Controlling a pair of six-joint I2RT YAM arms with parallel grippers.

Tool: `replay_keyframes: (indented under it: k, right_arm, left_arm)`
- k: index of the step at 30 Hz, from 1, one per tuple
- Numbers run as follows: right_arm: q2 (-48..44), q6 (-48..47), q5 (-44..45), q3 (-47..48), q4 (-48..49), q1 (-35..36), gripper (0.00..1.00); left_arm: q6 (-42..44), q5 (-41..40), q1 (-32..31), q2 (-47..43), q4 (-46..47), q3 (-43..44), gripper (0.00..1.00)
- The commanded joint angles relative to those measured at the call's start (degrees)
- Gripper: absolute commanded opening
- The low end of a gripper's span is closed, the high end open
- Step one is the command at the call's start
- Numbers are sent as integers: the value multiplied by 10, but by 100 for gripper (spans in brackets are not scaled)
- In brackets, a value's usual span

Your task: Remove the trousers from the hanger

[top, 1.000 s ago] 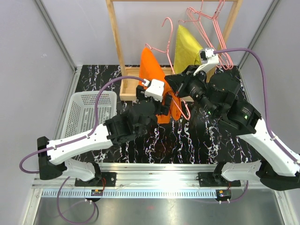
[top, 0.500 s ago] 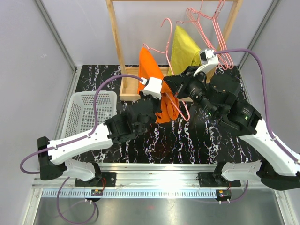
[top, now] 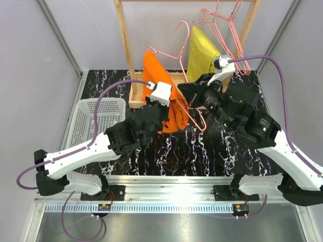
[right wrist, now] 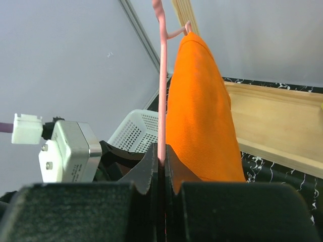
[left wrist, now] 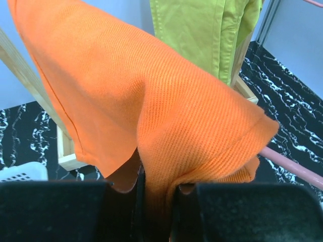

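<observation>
The right claw [right wrist: 162, 160] is squeezed shut on the hanger [right wrist: 162, 85] to hold it steady, and the left claw [left wrist: 156, 194] is squeezed shut on the trousers [left wrist: 151, 101], which drape just above it, ready to pull them off.

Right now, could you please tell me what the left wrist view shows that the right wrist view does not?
Only the left wrist view shows the left gripper pinching a fold of the orange trousers, with the yellow-green trousers hanging behind. Only the right wrist view shows the right gripper shut on the wire of the pink hanger, plus the left arm's white wrist camera. Both show the orange trousers, a stretch of the hanger, the wooden rack and a corner of the white basket.
</observation>
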Motion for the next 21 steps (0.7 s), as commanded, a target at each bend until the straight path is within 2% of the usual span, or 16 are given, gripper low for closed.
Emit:
replay_keyframes:
  k: [1, 4, 5, 8, 13, 16, 17, 18, 19, 21]
  right_arm:
    - [-19, -35, 22, 15, 96, 6, 0]
    - [-16, -36, 22, 9, 100, 5, 0]
    - [-19, -34, 20, 8, 102, 6, 0]
    - [-26, -27, 10, 8, 110, 5, 0]
    - [-28, -18, -7, 26, 109, 5, 0]
    - [-25, -15, -10, 32, 105, 6, 0]
    - [-24, -16, -13, 32, 103, 6, 0]
    - [-23, -14, -13, 35, 102, 6, 0]
    - [-23, -14, -13, 35, 102, 6, 0]
    - [-23, -15, -13, 34, 103, 6, 0]
  left_arm:
    - [4, 8, 8, -21, -8, 78, 0]
    - [6, 43, 8, -9, -48, 115, 0]
    - [5, 49, 8, -6, -52, 117, 3]
    - [-3, 54, 10, -4, -64, 119, 24]
    - [-15, 82, 15, -6, -47, 92, 43]
    - [-19, 96, 16, -4, -37, 81, 59]
    - [-21, 100, 16, -3, -35, 81, 59]
    - [-23, 105, 16, -1, -35, 81, 49]
    - [-24, 106, 16, 2, -35, 81, 43]
    - [-26, 108, 16, 9, -36, 82, 39]
